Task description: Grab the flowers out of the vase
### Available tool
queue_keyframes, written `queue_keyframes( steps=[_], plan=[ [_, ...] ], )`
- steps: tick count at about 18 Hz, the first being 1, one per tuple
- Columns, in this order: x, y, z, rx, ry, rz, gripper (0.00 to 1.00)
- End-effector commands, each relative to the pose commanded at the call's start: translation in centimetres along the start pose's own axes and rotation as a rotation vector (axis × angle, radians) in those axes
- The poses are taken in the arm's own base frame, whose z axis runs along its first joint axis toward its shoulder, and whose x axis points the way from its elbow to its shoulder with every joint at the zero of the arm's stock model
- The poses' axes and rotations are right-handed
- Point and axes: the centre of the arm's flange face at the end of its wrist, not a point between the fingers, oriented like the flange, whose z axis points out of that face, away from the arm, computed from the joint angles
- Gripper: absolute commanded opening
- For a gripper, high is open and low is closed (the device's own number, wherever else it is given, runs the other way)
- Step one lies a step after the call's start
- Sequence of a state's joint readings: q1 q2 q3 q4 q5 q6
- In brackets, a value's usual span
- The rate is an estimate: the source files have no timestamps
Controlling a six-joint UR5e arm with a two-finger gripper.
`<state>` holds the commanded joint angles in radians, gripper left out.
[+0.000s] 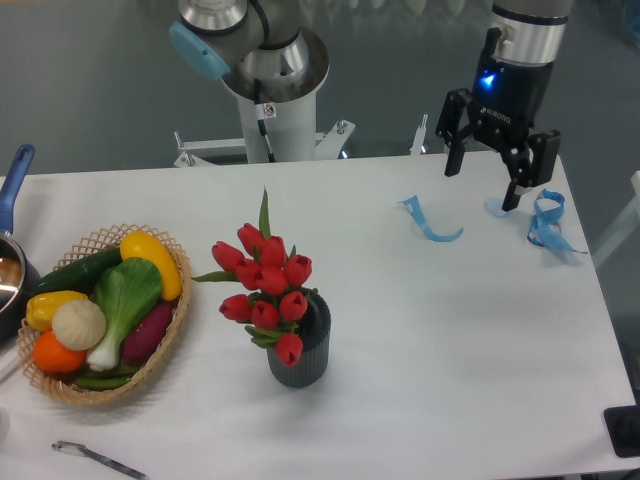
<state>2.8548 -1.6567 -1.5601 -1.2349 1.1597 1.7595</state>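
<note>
A thin metal tool is lying at the near edge of the white table, to the left. Just behind it, a wicker basket is holding vegetables: a yellow pepper, a green leafy stalk, a pale round bulb, an orange and a dark cucumber. At the far left edge, a metal pot with a blue handle is showing only in part.

Near the middle of the table, a dark ribbed vase is standing upright. The flowers, a bunch of red tulip buds with green leaves, are sitting in the vase, leaning up and to the left above its rim; one bud is hanging down over the vase's front.

At the back right, two curled strips of blue ribbon are lying on the table. The gripper is hanging above that area, well apart from the flowers and the vase, with its two dark fingers spread apart and nothing between them.

The robot's base column is standing behind the table's far edge, near the centre.
</note>
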Motion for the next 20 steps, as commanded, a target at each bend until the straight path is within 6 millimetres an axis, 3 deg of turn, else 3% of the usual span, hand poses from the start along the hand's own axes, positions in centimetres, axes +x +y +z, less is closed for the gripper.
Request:
queue_keyframes(
  steps=[6, 9, 14, 20],
  plan=[
    [0.2, -0.1, 0.5, -0.022, -0.047, 0.019, 1.0],
    [1.8, 0.0, 1.6, -0.013, -0.021, 0.007, 1.0],
    [2.3, -0.8, 3.5, 0.03, -0.007, -0.168, 1.0],
    [2.4, -1.4, 4.1, 0.121, -0.007, -0.217, 1.0]
  ],
)
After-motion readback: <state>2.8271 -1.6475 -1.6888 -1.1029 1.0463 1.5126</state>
